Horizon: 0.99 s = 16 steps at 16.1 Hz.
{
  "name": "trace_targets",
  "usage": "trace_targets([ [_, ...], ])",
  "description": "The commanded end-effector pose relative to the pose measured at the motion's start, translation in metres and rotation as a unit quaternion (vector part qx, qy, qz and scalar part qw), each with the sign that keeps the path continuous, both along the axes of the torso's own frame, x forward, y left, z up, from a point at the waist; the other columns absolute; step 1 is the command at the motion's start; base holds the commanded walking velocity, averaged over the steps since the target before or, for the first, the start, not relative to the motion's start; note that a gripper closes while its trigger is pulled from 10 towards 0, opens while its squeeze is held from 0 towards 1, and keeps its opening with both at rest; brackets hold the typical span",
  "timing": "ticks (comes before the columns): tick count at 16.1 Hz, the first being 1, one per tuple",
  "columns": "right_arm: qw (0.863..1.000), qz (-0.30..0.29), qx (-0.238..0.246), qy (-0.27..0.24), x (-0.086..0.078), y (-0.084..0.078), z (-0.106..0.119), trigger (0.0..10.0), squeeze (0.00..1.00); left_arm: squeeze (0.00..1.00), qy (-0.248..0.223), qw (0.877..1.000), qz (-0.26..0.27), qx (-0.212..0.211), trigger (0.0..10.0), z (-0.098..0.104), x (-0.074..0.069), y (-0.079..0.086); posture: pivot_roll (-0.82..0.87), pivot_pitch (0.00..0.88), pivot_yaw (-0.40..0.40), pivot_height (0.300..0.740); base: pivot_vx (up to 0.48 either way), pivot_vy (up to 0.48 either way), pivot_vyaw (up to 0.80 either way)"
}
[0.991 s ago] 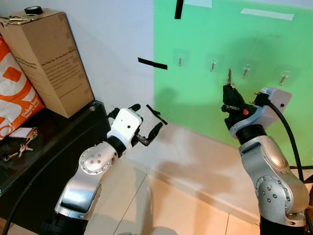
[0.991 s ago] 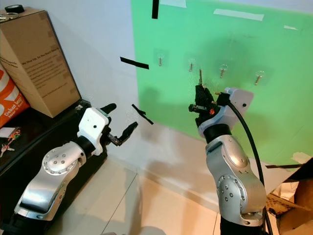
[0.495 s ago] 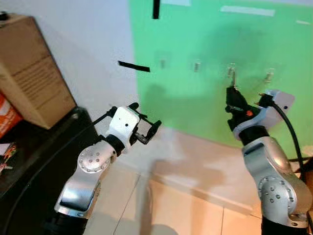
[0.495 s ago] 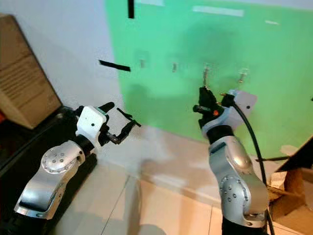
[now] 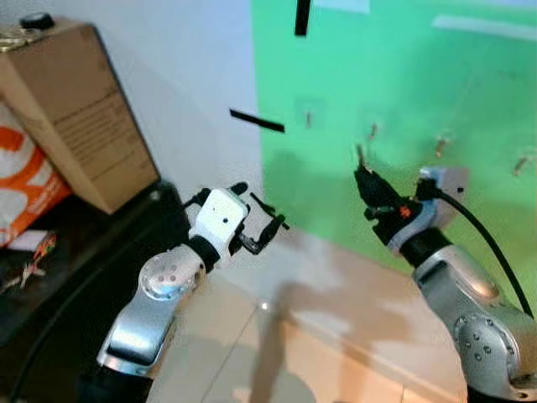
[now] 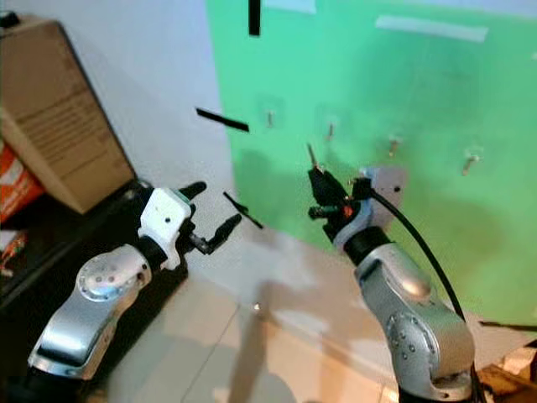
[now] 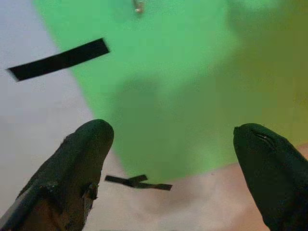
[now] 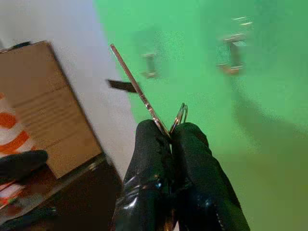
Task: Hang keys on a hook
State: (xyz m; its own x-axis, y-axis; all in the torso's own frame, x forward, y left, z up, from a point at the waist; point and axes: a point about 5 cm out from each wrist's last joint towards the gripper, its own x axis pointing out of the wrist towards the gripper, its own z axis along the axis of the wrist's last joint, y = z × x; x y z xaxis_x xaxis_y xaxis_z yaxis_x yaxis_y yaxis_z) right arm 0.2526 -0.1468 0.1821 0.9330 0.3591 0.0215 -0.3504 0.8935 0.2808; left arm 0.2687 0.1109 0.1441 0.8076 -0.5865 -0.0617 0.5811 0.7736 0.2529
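A: Where are the keys (image 8: 144, 98)?

B: The right gripper (image 8: 169, 132) has them. Its two black fingers are pinched tight on the keys, and one key and a ring stick out past the tips. They are up in front of the green wall (image 5: 403, 75), below the row of hooks (image 5: 372, 131) and not on any of them.

A: And the left gripper (image 5: 256, 220)?

B: Its fingers are wide apart and hold nothing.

A: Any boxes?

B: A brown cardboard box (image 5: 80, 113) stands on the dark cabinet (image 5: 59, 277) far left. An orange bag (image 5: 25, 189) leans beside it. I can't see inside either.
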Motion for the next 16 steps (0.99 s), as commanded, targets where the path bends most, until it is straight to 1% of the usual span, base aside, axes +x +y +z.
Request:
trace_targets([
  [1,1.0,0.021,0.007,-0.014,0.0,0.007,0.007,10.0,0.0,0.31,-0.003,1.0,0.012,0.008,10.0,0.0,0.0,0.008,-0.01,0.0,0.051,0.74,0.0,0.0,0.0],
  [3,1.0,0.018,0.016,-0.018,0.003,0.006,0.01,10.0,0.0,0.31,-0.004,1.0,0.014,0.008,10.0,0.001,0.001,0.009,-0.01,0.0,0.053,0.74,0.0,0.0,0.0],
  [4,0.998,0.018,0.051,-0.019,0.004,0.007,0.013,10.0,0.0,0.31,-0.005,1.0,0.013,0.009,10.0,0.001,0.001,0.01,-0.01,0.0,0.06,0.74,0.0,0.0,0.0],
  [5,0.993,0.034,0.108,-0.02,0.005,0.01,0.018,10.0,0.0,0.31,-0.004,1.0,0.009,0.008,10.0,0.002,0.0,0.01,-0.01,0.0,0.061,0.74,0.0,0.0,0.0],
  [6,0.98,0.082,0.18,-0.017,0.003,0.014,0.025,10.0,0.0,0.32,-0.001,1.0,-0.001,0.008,10.0,0.002,-0.001,0.009,-0.02,0.0,0.064,0.74,0.0,0.0,0.0],
  [7,0.958,0.142,0.247,-0.014,-0.002,0.019,0.031,10.0,0.0,0.32,0.003,1.0,-0.011,0.005,10.0,0.002,-0.002,0.009,-0.02,0.0,0.062,0.74,0.0,0.0,0.0],
  [8,0.944,0.168,0.282,-0.017,-0.006,0.02,0.034,10.0,0.0,0.32,0.004,1.0,-0.015,0.003,10.0,0.002,-0.002,0.009,-0.02,0.0,0.062,0.74,0.0,0.0,0.0],
  [9,0.907,0.215,0.362,-0.022,-0.012,0.022,0.041,10.0,0.0,0.32,0.009,1.0,-0.025,0.001,10.0,0.002,-0.004,0.009,-0.01,0.0,0.057,0.74,0.0,0.0,0.0],
  [10,0.899,0.222,0.376,-0.019,-0.013,0.022,0.042,10.0,0.0,0.32,0.01,1.0,-0.029,0.004,10.0,0.001,-0.006,0.009,-0.01,0.0,0.054,0.74,0.0,0.0,0.0],
  [11,0.898,0.229,0.375,-0.016,-0.014,0.023,0.041,10.0,0.0,0.32,0.01,1.0,-0.029,0.004,10.0,0.001,-0.007,0.009,-0.01,0.0,0.052,0.74,0.0,0.0,0.0],
  [13,0.892,0.247,0.379,-0.002,-0.016,0.024,0.041,10.0,0.0,0.33,0.011,0.999,-0.03,0.004,10.0,0.0,-0.009,0.01,-0.01,0.0,0.047,0.74,0.0,0.0,0.0],
  [14,0.895,0.252,0.369,0.006,-0.016,0.025,0.041,10.0,0.0,0.33,0.013,0.999,-0.032,0.004,10.0,0.0,-0.01,0.01,0.0,0.0,0.047,0.74,0.0,0.0,0.0],
  [15,0.92,0.225,0.321,0.018,-0.008,0.028,0.036,10.0,0.0,0.33,0.013,0.999,-0.034,0.004,10.0,0.0,-0.01,0.01,0.0,0.0,0.047,0.74,0.0,0.0,0.0],
  [16,0.95,0.179,0.254,0.04,0.007,0.031,0.026,10.0,0.0,0.33,0.013,0.999,-0.037,0.005,10.0,0.001,-0.01,0.01,0.0,0.0,0.049,0.74,0.0,0.0,0.0],
])
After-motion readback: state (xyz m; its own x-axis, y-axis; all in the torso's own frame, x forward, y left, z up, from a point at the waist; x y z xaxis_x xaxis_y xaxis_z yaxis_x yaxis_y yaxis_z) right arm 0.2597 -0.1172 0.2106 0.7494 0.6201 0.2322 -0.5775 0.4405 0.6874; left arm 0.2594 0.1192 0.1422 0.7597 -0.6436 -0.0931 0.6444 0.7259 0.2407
